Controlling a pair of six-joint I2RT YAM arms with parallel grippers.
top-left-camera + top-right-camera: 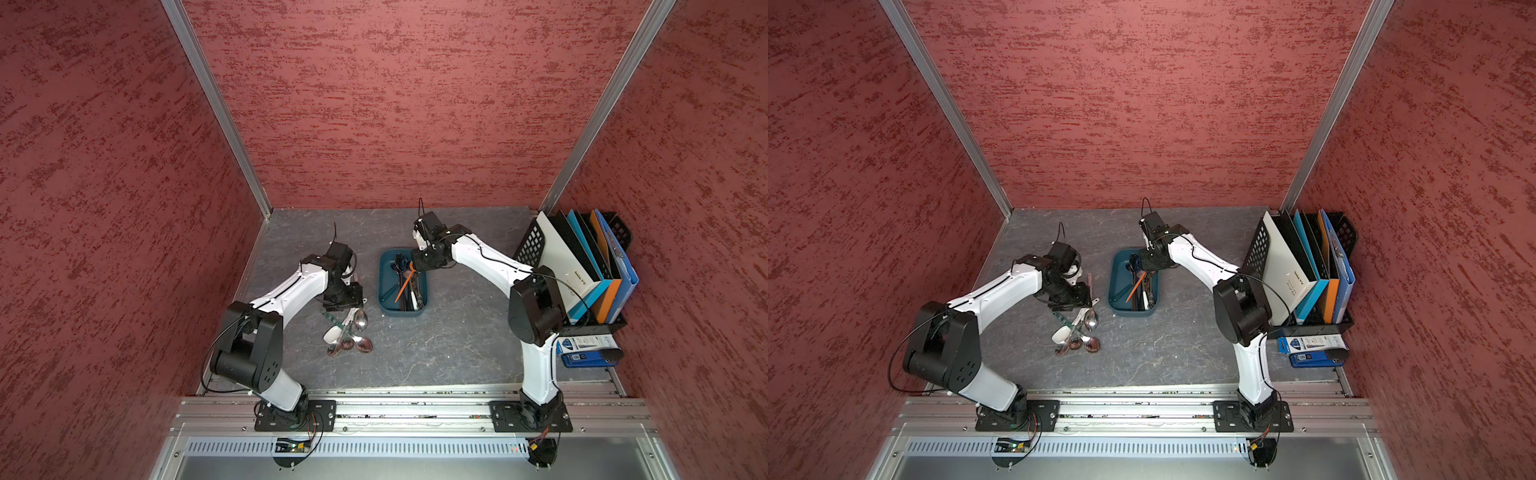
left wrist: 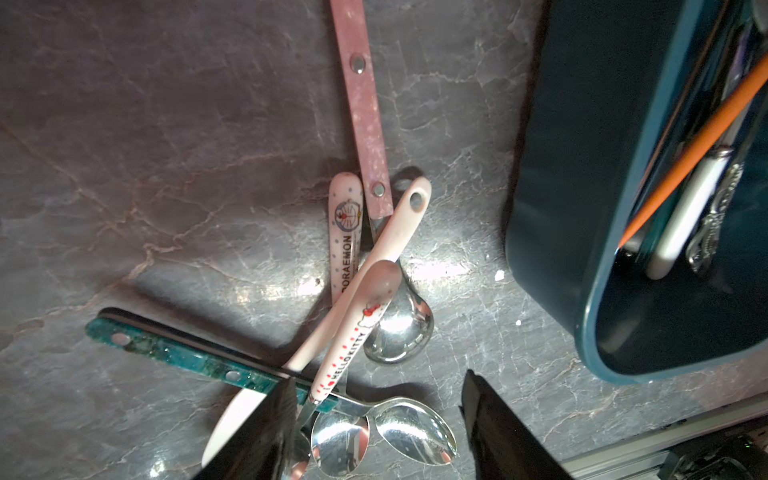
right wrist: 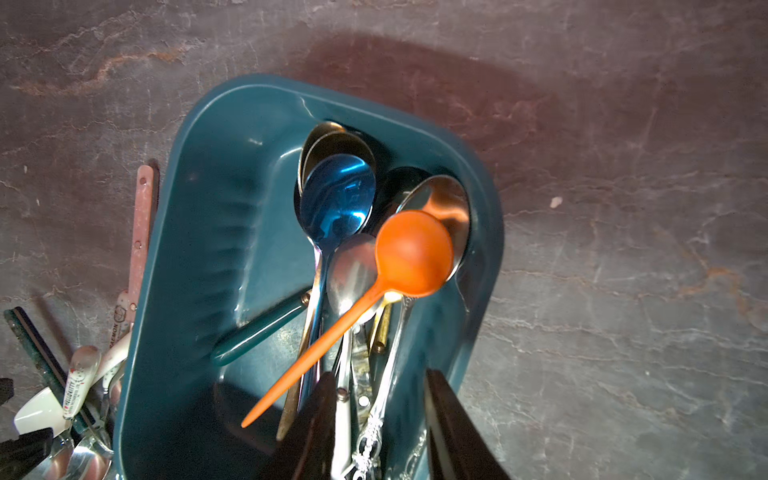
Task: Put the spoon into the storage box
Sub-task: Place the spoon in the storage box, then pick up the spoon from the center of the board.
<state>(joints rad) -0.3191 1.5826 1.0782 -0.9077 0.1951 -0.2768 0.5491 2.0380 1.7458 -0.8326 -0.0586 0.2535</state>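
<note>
The left arm bends forward from its base with the wrist tipped down. The left gripper (image 2: 376,378) hangs low over the heap of spoons (image 1: 351,332) on the table (image 1: 457,340), jaws well apart and gripping nothing. Farther back, the right arm reaches inward over the storage box (image 1: 401,312). The right gripper (image 3: 380,374) is partly open and empty. The orange spoon (image 3: 413,253) lies free inside the box, atop other spoons.
</note>
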